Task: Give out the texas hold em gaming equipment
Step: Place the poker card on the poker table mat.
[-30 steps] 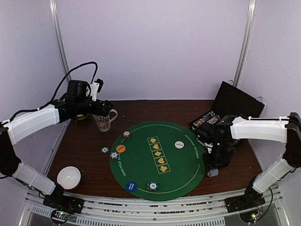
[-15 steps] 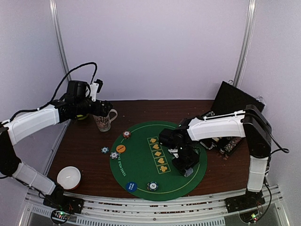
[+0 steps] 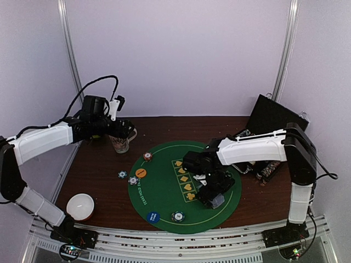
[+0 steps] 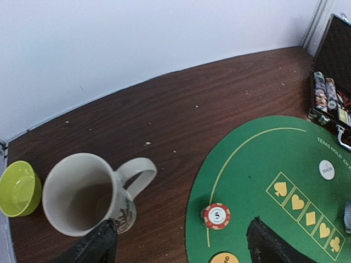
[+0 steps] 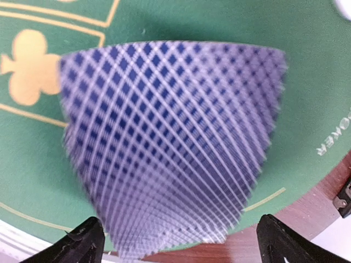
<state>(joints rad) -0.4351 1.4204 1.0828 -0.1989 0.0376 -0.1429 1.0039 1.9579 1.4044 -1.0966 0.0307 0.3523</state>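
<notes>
The deck of blue-backed playing cards fills the right wrist view, blurred, over the green mat. My right gripper straddles the cards with its fingertips wide apart and on the cards' edges, so it is holding them. From above, the right gripper hangs over the mat's right half. A red chip and an orange disc lie at the mat's left rim. A white dealer button sits further right. My left gripper is open and empty beside the mug.
An open black case with chip rows stands at the back right. One chip lies off the mat's left edge, another on it; a blue disc and a chip sit near its front. A green bowl and a white bowl stand left.
My right arm swung from the table's right side onto the mat with the cards. The left gripper shifted slightly near the mug.
</notes>
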